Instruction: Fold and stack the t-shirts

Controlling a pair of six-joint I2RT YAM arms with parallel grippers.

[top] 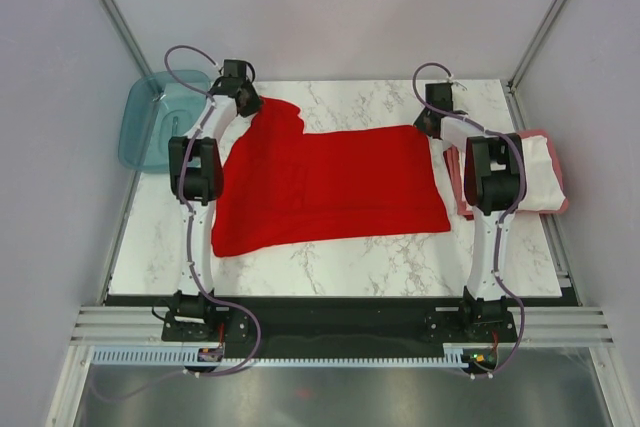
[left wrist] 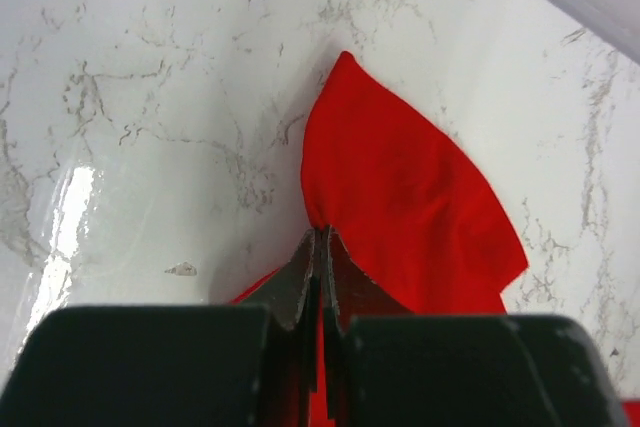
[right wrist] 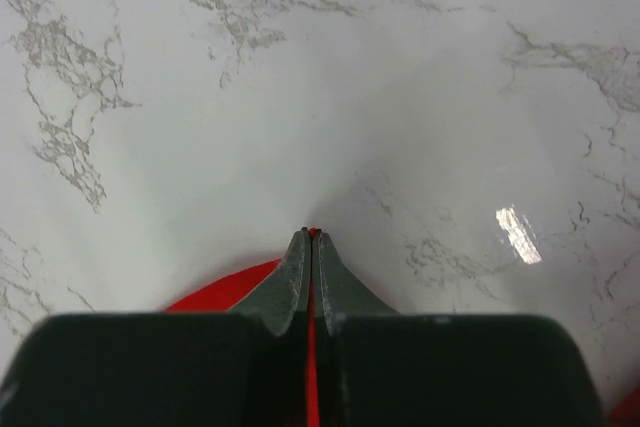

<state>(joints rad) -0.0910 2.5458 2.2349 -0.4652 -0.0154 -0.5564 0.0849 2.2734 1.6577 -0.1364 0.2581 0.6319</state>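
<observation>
Two far corners of the red shirt (top: 320,187) held | left gripper (left wrist: 318,237) clamped on one; right gripper (right wrist: 311,237) clamped on the other | we see it flat on the table (top: 400,257) between them; long axis left-right; body nearward

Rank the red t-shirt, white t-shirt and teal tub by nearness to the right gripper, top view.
1. The red t-shirt: corner pinched in the right gripper.
2. The white t-shirt: just to its right.
3. The teal tub: far-left corner.

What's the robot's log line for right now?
left gripper: shut on red t-shirt | right gripper: shut on red t-shirt | white t-shirt: folded, right side
</observation>
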